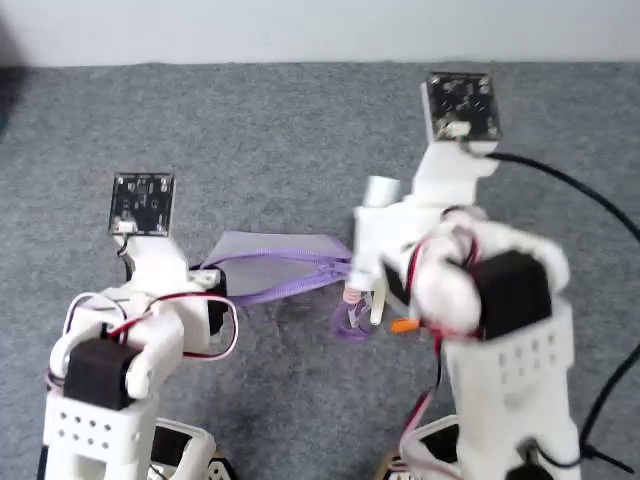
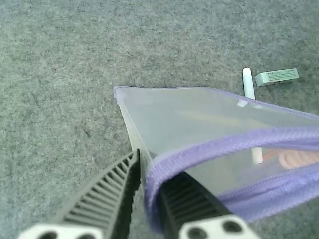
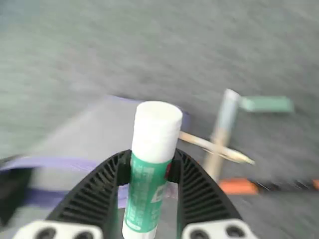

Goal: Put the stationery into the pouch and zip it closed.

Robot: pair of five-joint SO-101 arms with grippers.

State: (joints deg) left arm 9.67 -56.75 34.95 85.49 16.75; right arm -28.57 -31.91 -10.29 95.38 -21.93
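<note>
My left gripper [image 2: 147, 196] is shut on the end of a translucent pouch [image 2: 199, 124] with a purple zipper, holding that end up off the grey mat. The pouch [image 1: 270, 262] lies between the two arms. A glue stick [image 3: 152, 159], white-capped with a green label, stands upright in my right gripper [image 3: 149, 162], which is shut on it. It hovers over the pouch [image 3: 89, 139] near its open end. The glue stick's cap [image 1: 381, 190] juts out beyond the right arm.
On the mat beyond the pouch lie a white pen [image 3: 223, 127], a pencil [image 3: 214, 148], a green-and-white eraser [image 3: 264, 103] and an orange item [image 3: 239, 186]. The pen [image 2: 247, 87] and eraser [image 2: 277, 76] rest past the pouch's far edge. A purple loop [image 1: 352, 322] hangs at the pouch mouth.
</note>
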